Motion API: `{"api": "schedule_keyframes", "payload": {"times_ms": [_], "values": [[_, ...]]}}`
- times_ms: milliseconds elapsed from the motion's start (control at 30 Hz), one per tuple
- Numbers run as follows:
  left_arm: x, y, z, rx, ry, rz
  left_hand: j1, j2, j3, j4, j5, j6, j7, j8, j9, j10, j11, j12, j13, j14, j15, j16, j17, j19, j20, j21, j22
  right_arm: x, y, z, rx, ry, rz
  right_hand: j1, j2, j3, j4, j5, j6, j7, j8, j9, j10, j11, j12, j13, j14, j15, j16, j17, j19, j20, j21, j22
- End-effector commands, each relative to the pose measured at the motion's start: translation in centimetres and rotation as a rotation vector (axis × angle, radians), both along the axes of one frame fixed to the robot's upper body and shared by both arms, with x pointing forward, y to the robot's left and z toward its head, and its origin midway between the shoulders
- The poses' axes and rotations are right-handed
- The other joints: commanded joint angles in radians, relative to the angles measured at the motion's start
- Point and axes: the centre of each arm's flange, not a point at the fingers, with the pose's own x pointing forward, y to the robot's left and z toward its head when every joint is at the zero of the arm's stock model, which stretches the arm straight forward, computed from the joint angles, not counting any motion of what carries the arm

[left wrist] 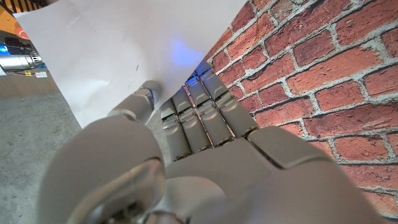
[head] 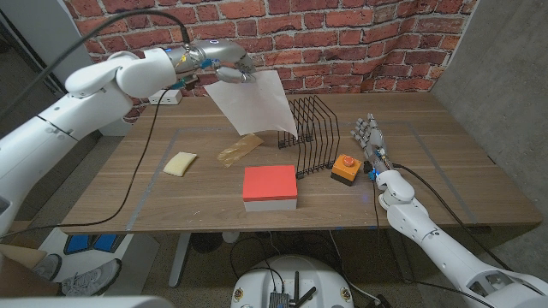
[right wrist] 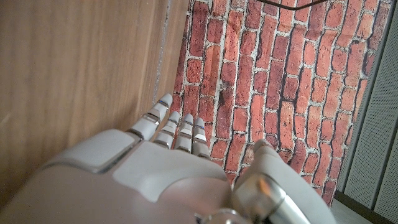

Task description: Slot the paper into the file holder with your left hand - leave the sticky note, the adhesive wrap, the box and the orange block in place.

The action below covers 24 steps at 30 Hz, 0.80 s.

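- Sitting nearest me on the bench (head: 411, 214) is the box (head: 271, 188) with its red top.
- At 3 o'clock from it stands the orange block (head: 344, 168), and beyond that my right hand (head: 370, 137), fingers apart, holding nothing.
- At 10 o'clock from the box lies the sticky note (head: 180, 163); the adhesive wrap (head: 241, 147) lies at 11.
- The file holder (head: 312, 133) stands behind the box, at 1 o'clock.
- Farthest, my left hand (head: 229, 72) pinches the paper (head: 253, 104) by its top edge, hanging above the bench just left of the file holder.
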Motion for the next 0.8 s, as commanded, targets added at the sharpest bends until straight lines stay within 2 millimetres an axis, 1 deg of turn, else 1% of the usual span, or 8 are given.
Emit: {"api": "schedule_keyframes", "payload": {"times_ms": [33,233,400,500,633,800], "values": [[0.2,-1.0,1.5,0.051,0.012,-0.059,0.009,0.002,0.000,0.002,-0.006,0.005,-0.004,0.003,0.001,0.005,-0.004,0.003,0.005,-0.008,-0.090,0.002,0.003,-0.009,-0.063,-0.002,0.004,0.1,-0.2,-0.1,0.006,-0.001,-0.002,-0.010,0.030,0.006,-0.005,0.001,0.009,-0.003,0.002,0.003,0.011,0.001,0.005,0.000,0.004,0.006,0.007,0.004,0.002,0.002,0.001,0.004],[0.5,-1.5,2.2,0.078,0.011,-0.075,0.011,0.002,-0.001,0.000,-0.007,0.005,-0.005,0.003,0.002,0.006,-0.007,0.004,0.005,-0.010,-0.091,0.003,0.004,-0.010,-0.064,-0.002,0.004,0.1,-0.2,-0.2,0.011,0.000,-0.005,-0.010,0.030,0.006,-0.005,0.001,0.010,-0.002,0.002,0.003,0.011,0.001,0.005,0.000,0.005,0.005,0.008,0.004,0.002,0.002,0.001,0.004],[0.6,-2.0,2.9,0.108,-0.002,-0.097,0.012,0.004,-0.002,0.001,-0.007,0.005,-0.006,0.004,0.002,0.006,-0.003,0.003,0.005,-0.011,-0.091,0.004,0.004,-0.011,-0.064,-0.001,0.004,0.0,-0.3,-0.3,0.015,-0.001,-0.009,-0.010,0.030,0.006,-0.005,0.001,0.010,-0.002,0.002,0.003,0.013,0.001,0.006,0.000,0.004,0.003,0.008,0.004,0.002,0.002,0.001,0.004],[0.7,-2.4,3.3,0.138,-0.006,-0.107,0.012,0.004,-0.003,0.000,-0.008,0.005,-0.006,0.004,0.002,0.009,-0.007,0.005,0.005,-0.011,-0.091,0.004,0.005,-0.011,-0.065,0.000,0.004,0.0,-0.3,-0.3,0.016,-0.001,-0.010,-0.010,0.030,0.006,-0.005,0.000,0.011,-0.003,0.002,0.003,0.013,0.001,0.005,0.000,0.004,0.004,0.008,0.004,0.002,0.003,0.001,0.004],[0.8,-2.8,4.0,0.164,-0.017,-0.123,0.012,0.004,-0.004,0.001,-0.008,0.006,-0.005,0.005,0.002,0.009,-0.004,0.004,0.005,-0.011,-0.090,0.004,0.005,-0.012,-0.065,0.000,0.004,0.0,-0.2,-0.3,0.019,-0.001,-0.014,-0.010,0.031,0.006,-0.005,0.001,0.010,-0.003,0.002,0.003,0.012,0.001,0.005,0.000,0.004,0.005,0.008,0.005,0.002,0.003,0.001,0.004],[0.8,-3.3,4.7,0.189,-0.026,-0.145,0.013,0.005,-0.005,0.001,-0.008,0.006,-0.006,0.005,0.002,0.009,-0.008,0.005,0.005,-0.011,-0.090,0.005,0.005,-0.011,-0.065,0.001,0.004,-0.1,-0.2,-0.4,0.024,0.000,-0.017,-0.010,0.031,0.006,-0.005,0.001,0.010,-0.004,0.001,0.003,0.013,0.001,0.005,0.000,0.004,0.004,0.008,0.005,0.002,0.002,0.001,0.004]]}}
